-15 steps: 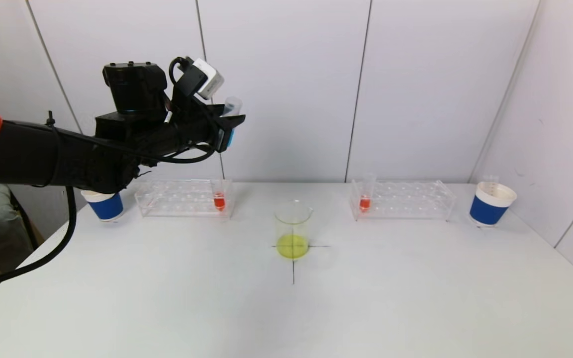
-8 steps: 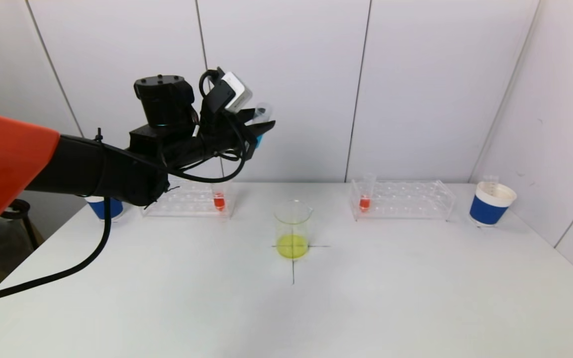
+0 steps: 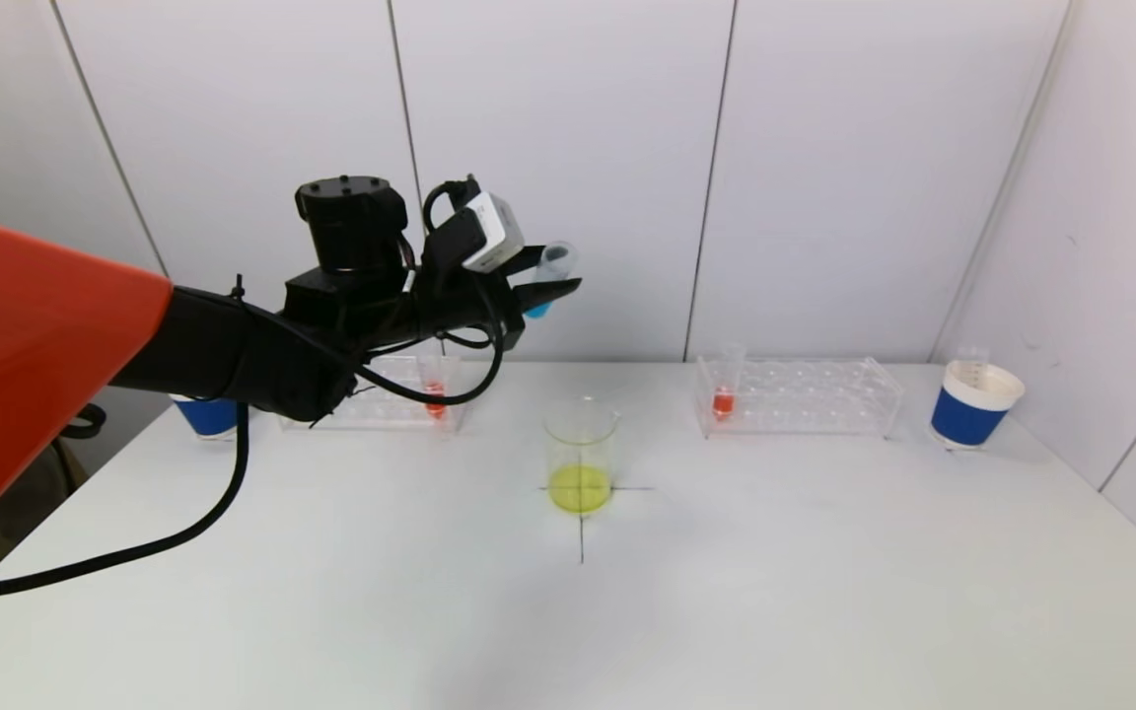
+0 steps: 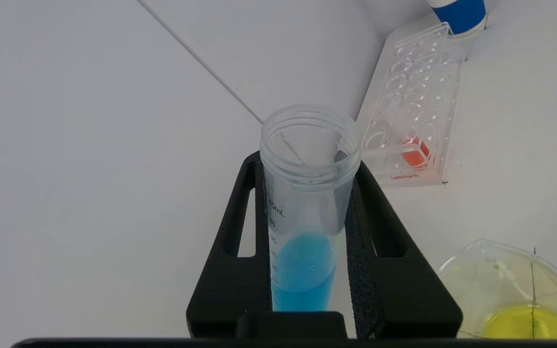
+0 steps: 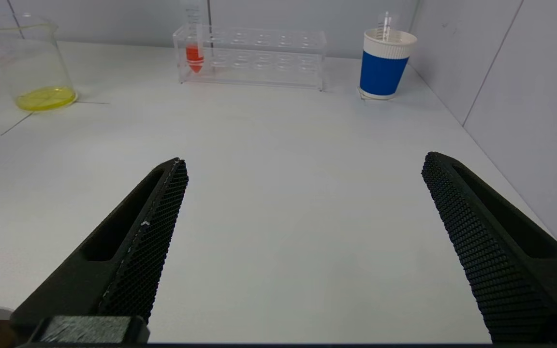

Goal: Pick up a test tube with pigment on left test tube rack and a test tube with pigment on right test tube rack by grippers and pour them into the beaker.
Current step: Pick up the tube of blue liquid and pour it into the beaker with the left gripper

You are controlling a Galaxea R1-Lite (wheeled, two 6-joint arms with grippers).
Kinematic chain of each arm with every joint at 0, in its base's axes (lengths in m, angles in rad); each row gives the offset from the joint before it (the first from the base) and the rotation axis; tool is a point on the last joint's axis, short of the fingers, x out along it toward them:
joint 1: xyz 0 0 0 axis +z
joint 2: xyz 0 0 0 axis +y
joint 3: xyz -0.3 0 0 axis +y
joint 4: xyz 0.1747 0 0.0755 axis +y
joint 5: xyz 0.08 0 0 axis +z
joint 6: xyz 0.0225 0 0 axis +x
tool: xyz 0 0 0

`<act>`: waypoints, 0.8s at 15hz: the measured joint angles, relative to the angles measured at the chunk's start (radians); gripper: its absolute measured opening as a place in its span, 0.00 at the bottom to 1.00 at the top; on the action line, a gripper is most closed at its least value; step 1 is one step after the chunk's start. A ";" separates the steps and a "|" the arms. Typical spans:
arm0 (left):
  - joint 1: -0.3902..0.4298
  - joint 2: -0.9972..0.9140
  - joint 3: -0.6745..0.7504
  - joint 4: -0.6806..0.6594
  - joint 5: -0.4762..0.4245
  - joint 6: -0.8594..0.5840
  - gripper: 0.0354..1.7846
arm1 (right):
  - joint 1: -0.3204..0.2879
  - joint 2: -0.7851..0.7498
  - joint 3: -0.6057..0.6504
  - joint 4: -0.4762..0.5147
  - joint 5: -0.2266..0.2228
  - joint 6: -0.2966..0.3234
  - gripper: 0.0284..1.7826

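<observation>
Left gripper (image 4: 307,251) is clamped on a tube (image 4: 307,193) of blue pigment, both pads pressed against its sides, and it hangs in the air above the table (image 3: 331,592), up and a little to the left of the beaker (image 3: 581,456). Right gripper (image 5: 302,232) hangs well above the near right part of the table with its jaws spread wide and nothing between them; it is idle.

Judging by this, the step in hand is the carry to the beaker, with the pour itself not yet begun. Yellow liquid already lies in the beaker's bottom. The next move calls for bringing the tube's mouth over the beaker's rim, then rolling the wrist until the blue runs out, slowly enough that it lands inside the glass.

In the head view the tube is tilted, its long axis leaning with the open mouth up and towards the right, the blue end lower and nearer the wrist. The pigment pools at that closed end, well short of the mouth.

Farther back stand the left rack (image 3: 371,394) and right rack (image 3: 805,394), each holding a red tube, with a blue cup (image 3: 972,404) beyond the right rack.
</observation>
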 joint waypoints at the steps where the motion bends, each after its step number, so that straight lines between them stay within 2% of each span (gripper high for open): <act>1: 0.002 0.004 0.001 0.000 -0.033 0.037 0.24 | 0.000 0.000 0.000 0.000 0.000 0.000 0.99; 4: 0.007 0.013 0.009 -0.001 -0.093 0.108 0.24 | 0.000 0.000 0.000 0.000 0.000 0.000 0.99; 12: 0.010 0.069 0.023 -0.127 -0.099 0.161 0.24 | 0.000 0.000 0.000 0.000 0.000 0.000 0.99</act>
